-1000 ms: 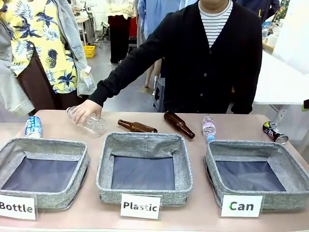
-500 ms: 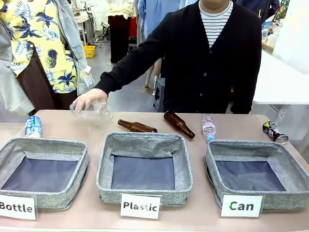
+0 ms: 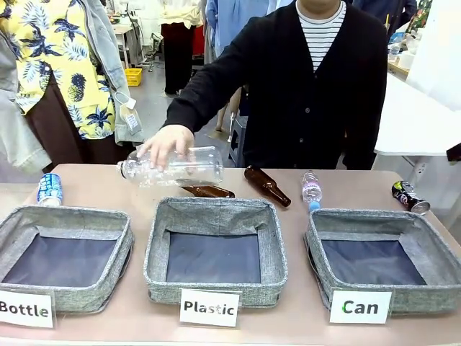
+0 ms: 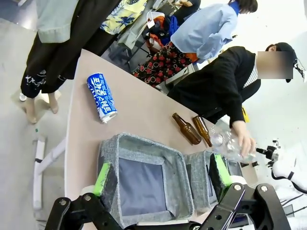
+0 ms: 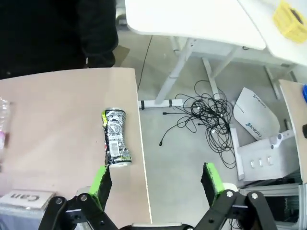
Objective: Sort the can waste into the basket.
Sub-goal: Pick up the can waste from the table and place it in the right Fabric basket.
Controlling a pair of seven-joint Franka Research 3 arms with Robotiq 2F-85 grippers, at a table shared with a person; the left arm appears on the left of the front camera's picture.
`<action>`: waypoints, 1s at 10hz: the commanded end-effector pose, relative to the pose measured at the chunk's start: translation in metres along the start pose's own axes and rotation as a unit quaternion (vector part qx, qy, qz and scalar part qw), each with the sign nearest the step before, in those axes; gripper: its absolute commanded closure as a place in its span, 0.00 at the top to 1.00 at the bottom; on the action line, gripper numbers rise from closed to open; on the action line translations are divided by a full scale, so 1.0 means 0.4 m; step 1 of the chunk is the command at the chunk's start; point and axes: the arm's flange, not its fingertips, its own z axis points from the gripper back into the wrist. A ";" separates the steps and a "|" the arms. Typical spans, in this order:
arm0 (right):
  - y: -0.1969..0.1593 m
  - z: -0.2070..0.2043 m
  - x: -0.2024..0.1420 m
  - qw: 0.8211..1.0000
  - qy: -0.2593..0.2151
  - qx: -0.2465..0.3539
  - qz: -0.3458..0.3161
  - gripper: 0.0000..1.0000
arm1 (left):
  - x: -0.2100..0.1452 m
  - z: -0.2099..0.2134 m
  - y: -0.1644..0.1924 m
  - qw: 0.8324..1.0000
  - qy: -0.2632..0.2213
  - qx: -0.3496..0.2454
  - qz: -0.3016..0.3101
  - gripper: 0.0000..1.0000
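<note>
A black can with green and white marks lies on its side at the table's far right, just behind the grey basket labelled "Can". A blue can lies at the far left, behind the "Bottle" basket. My right gripper hangs open above the table's right edge, the black can just ahead of its left pad. My left gripper stands open high over a grey basket, with the blue can farther ahead on the table.
A person's hand holds a large clear bottle over the far rim of the "Plastic" basket. Two brown bottles and a small clear bottle lie behind the baskets. Cables lie on the floor past the table's edge.
The person's hand has lifted the large clear bottle off the table's left and carried it right, to above the "Plastic" basket's far rim. The cans have not moved.
</note>
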 end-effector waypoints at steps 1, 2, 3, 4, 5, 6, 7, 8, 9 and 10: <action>0.017 -0.060 0.064 0.999 0.030 -0.004 -0.018 1.00 | 0.004 0.002 -0.001 1.000 -0.002 -0.005 -0.009 1.00; 0.033 -0.100 0.082 0.999 0.034 -0.003 -0.012 1.00 | 0.004 0.002 -0.001 1.000 -0.002 -0.005 -0.009 1.00; 0.048 -0.145 0.097 0.999 0.038 -0.010 0.004 1.00 | 0.004 0.002 -0.001 1.000 -0.002 -0.005 -0.009 1.00; 0.064 -0.187 0.107 0.999 0.048 -0.008 0.012 1.00 | 0.004 0.002 -0.001 1.000 -0.002 -0.005 -0.009 1.00; 0.082 -0.218 0.109 0.998 0.056 -0.007 0.020 1.00 | 0.004 0.002 -0.001 1.000 -0.002 -0.005 -0.009 1.00; 0.100 -0.252 0.107 0.997 0.071 -0.015 0.027 1.00 | 0.004 0.002 -0.001 1.000 -0.002 -0.005 -0.009 1.00; 0.115 -0.274 0.103 0.996 0.078 -0.008 0.031 1.00 | 0.004 0.002 -0.001 1.000 -0.002 -0.005 -0.009 1.00; 0.128 -0.289 0.096 0.996 0.088 0.000 0.032 1.00 | 0.004 0.002 -0.001 1.000 -0.002 -0.005 -0.009 1.00; 0.142 -0.306 0.090 0.993 0.111 0.008 0.034 1.00 | 0.004 0.002 -0.001 1.000 -0.002 -0.005 -0.009 1.00; 0.157 -0.322 0.083 0.990 0.133 0.024 0.036 1.00 | 0.004 0.002 -0.001 1.000 -0.002 -0.005 -0.009 1.00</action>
